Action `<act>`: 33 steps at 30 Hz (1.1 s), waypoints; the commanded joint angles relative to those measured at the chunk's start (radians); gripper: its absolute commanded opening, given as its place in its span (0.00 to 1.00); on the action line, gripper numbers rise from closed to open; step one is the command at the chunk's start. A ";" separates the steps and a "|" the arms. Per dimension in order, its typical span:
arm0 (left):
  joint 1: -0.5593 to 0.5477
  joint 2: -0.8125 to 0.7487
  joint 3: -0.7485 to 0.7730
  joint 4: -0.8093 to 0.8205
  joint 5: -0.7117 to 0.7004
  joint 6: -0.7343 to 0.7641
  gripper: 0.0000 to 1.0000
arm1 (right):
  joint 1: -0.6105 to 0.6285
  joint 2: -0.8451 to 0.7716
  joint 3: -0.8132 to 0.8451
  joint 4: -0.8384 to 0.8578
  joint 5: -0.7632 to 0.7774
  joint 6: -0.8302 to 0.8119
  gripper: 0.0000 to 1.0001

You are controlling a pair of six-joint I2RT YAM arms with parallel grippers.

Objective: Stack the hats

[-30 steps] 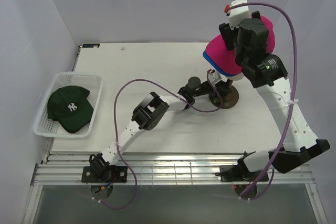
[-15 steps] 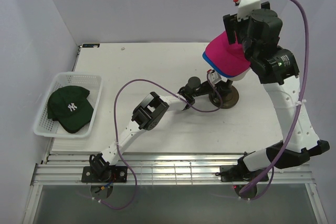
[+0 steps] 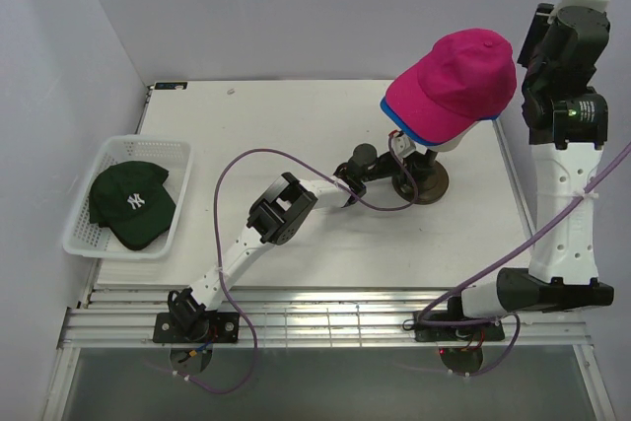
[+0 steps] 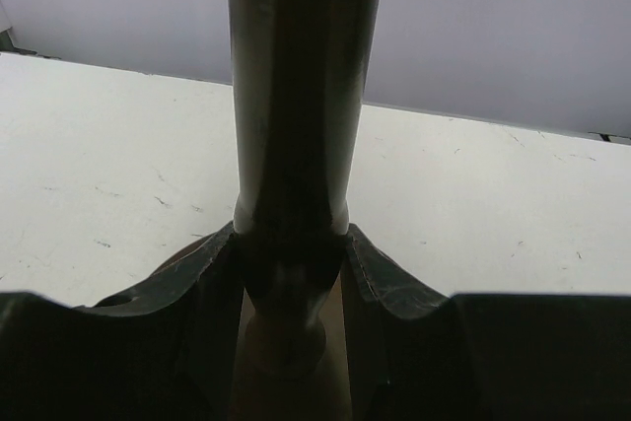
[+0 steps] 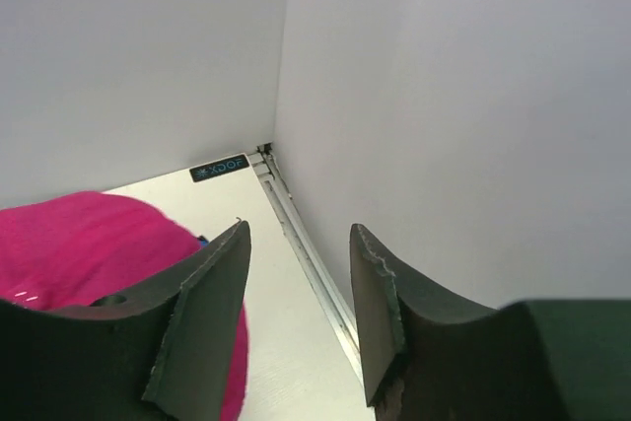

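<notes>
Pink cap (image 3: pixel 454 86) sits over blue cap (image 3: pixel 394 118) on the mannequin (image 3: pixel 431 182), upper right of centre — green cap (image 3: pixel 128 202) in the basket (image 3: pixel 118 150), left. Left gripper (image 4: pixel 291 244) clamps the mannequin's neck; right gripper (image 5: pixel 299 234) — far right — empty, jaws apart.

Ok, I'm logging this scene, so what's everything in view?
magenta pink fabric baseball cap: one, pink, topmost on the mannequin stand
royal blue fabric cap: one, blue, beneath it, edge showing
dark green NY-logo cap: one, green, in the basket
white plastic mesh basket: one, white, table's left
mannequin stand, dark round base: one, right of centre
white table: one, white, underneath
left gripper: one, black, clamped on the stand's post
right gripper: one, black, open, empty, raised far right
</notes>
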 commanded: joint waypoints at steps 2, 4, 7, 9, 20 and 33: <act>-0.002 -0.062 -0.014 -0.097 0.007 0.006 0.00 | -0.147 -0.058 -0.084 0.068 -0.065 0.181 0.48; -0.002 -0.062 -0.014 -0.097 0.005 0.008 0.00 | -0.207 -0.073 -0.121 0.067 -0.137 0.221 0.42; -0.002 -0.062 -0.014 -0.098 0.005 0.008 0.00 | -0.227 -0.081 -0.178 0.073 -0.222 0.253 0.39; -0.002 -0.061 -0.014 -0.098 0.005 0.009 0.00 | -0.229 -0.087 -0.213 0.082 -0.262 0.256 0.40; -0.002 -0.061 -0.009 -0.106 0.008 0.011 0.00 | -0.250 -0.135 -0.417 0.151 -0.381 0.383 0.44; -0.002 -0.062 -0.005 -0.109 0.005 0.008 0.00 | -0.265 -0.208 -0.576 0.205 -0.349 0.396 0.42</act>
